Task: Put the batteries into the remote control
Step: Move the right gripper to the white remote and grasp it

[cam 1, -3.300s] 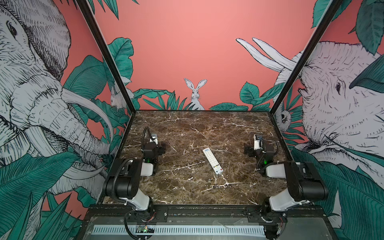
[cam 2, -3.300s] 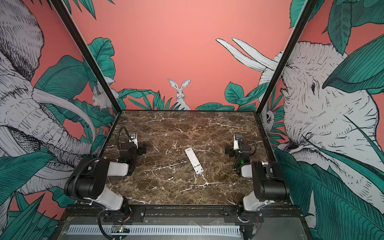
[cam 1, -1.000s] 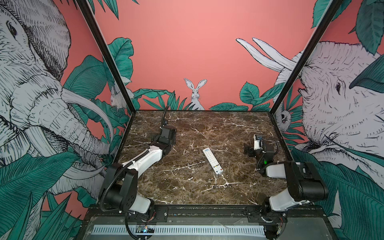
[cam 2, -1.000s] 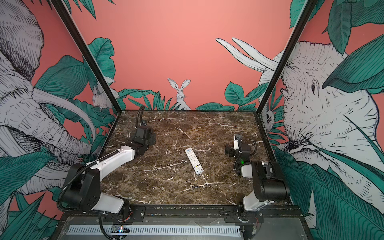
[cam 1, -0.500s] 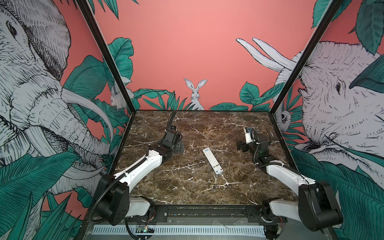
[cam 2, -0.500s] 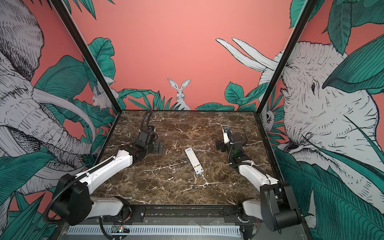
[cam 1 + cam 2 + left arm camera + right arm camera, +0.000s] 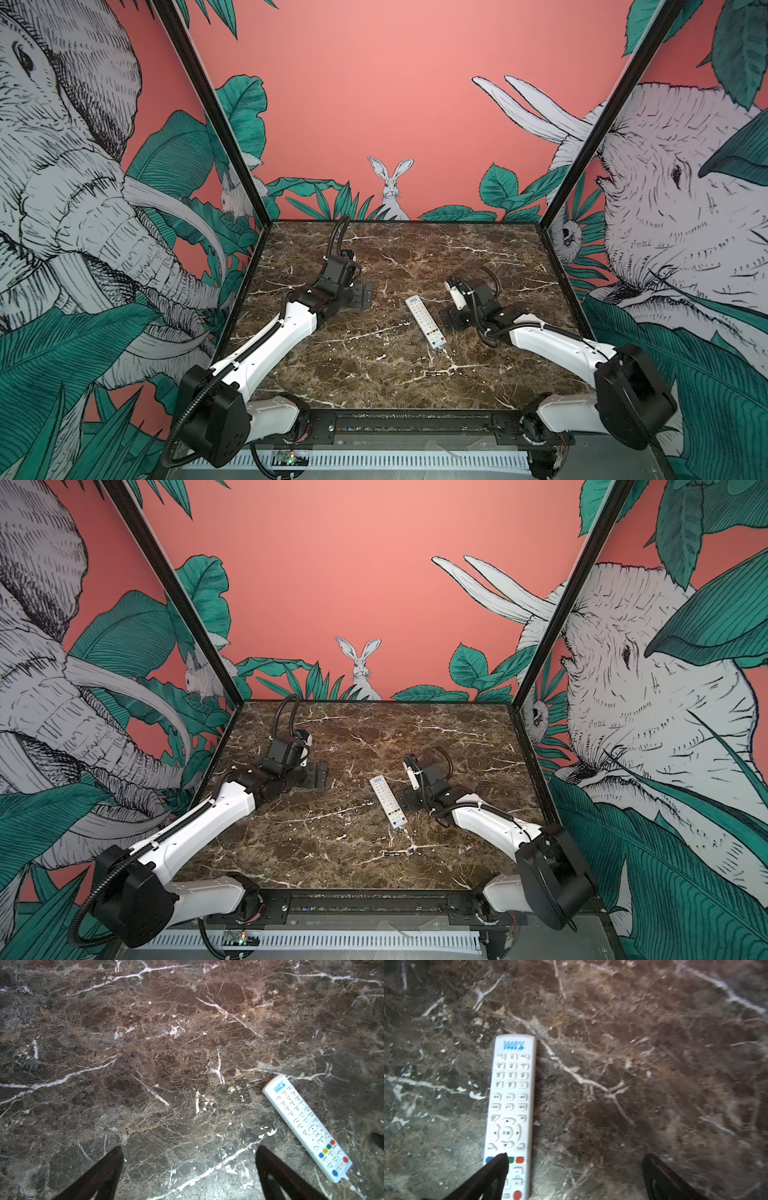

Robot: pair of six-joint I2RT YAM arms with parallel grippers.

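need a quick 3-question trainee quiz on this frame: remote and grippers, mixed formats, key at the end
1. True or false: the right gripper is shut on the remote control.
2. Of the left gripper and the right gripper, which is nearer the remote control? A) left B) right C) both equally far
3. Fill in: the remote control lies on the table with its buttons facing ___.

Key
1. False. Both grippers are open and hold nothing.
2. B. In both top views the right gripper is right beside the remote control, and the left gripper is well off to the side.
3. Up.
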